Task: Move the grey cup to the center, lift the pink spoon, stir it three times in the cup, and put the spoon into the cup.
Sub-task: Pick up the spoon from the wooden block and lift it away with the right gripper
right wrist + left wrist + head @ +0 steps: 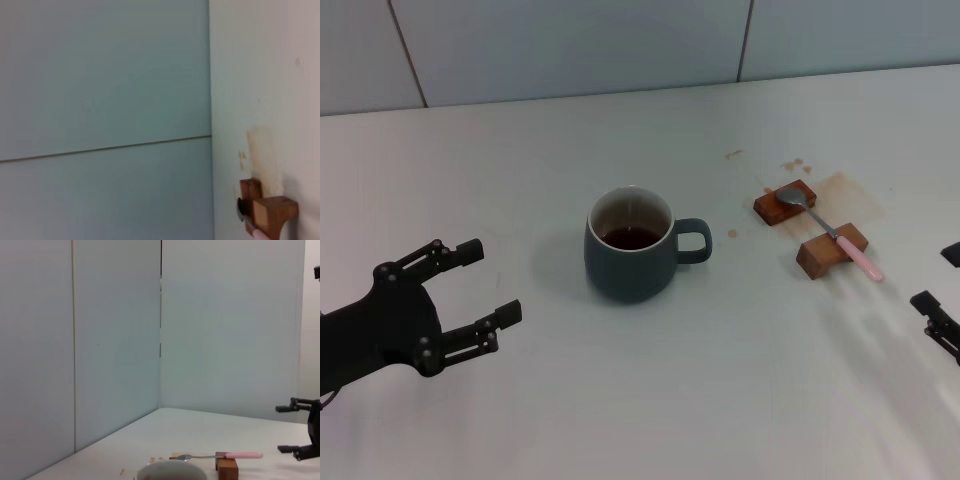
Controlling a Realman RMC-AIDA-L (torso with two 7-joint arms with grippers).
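1. Nearest the robot, the left hand (pixel 470 300) hangs low over the white table (pixel 650 400), fingers spread wide and holding nothing, well apart from the cup.
2. At the right edge, the right hand (pixel 945 290) pokes into view, open and not yet on the spoon.
3. The grey cup (pixel 632 248) stands upright mid-table, handle toward the spoon, dark drink inside.
4. Beyond, the pink spoon (pixel 830 232) bridges two wooden blocks (pixel 786 205), likely raised so fingers can slip beneath; brown stains (pixel 845 192) mark the table there.
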